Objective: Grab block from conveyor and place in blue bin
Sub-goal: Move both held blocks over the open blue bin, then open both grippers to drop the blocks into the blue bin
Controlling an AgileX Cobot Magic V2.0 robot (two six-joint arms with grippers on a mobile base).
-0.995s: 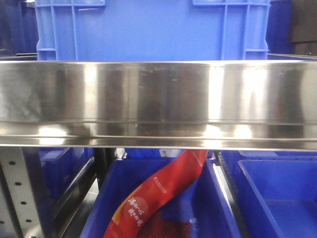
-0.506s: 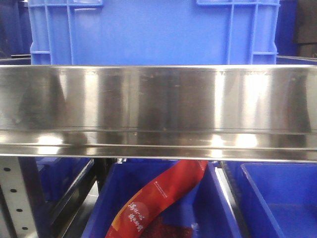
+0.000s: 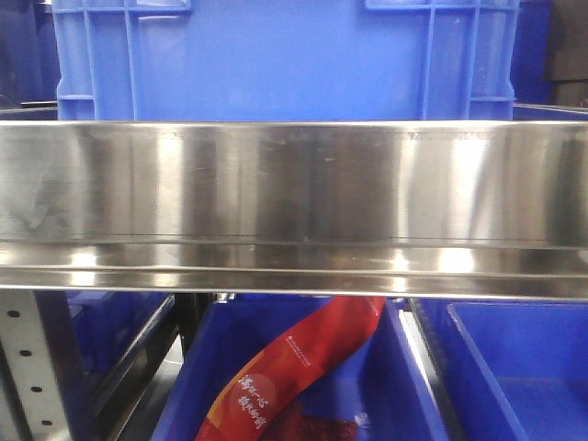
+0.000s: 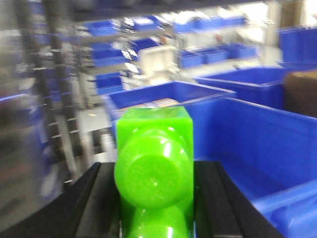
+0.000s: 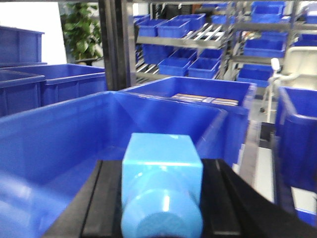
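Between left fingers [image 4: 81, 206], nothing; between right fingers [image 5: 99, 201], nothing.

Front view. A wide band of brushed stainless steel [image 3: 294, 184] runs level across the whole frame, with bright vertical reflections and a folded lip [image 3: 294, 271] along its lower edge. Above and behind it stands a ribbed blue crate [image 3: 276, 55], its top cut off by the frame. Below the band, a blue bin [image 3: 204, 367] sits at centre and holds a long red packet [image 3: 294, 363] with pale lettering, lying diagonally from upper right to lower left. A second blue bin [image 3: 514, 367] lies just beside it at right. A perforated grey upright [image 3: 23, 367] stands at lower left.
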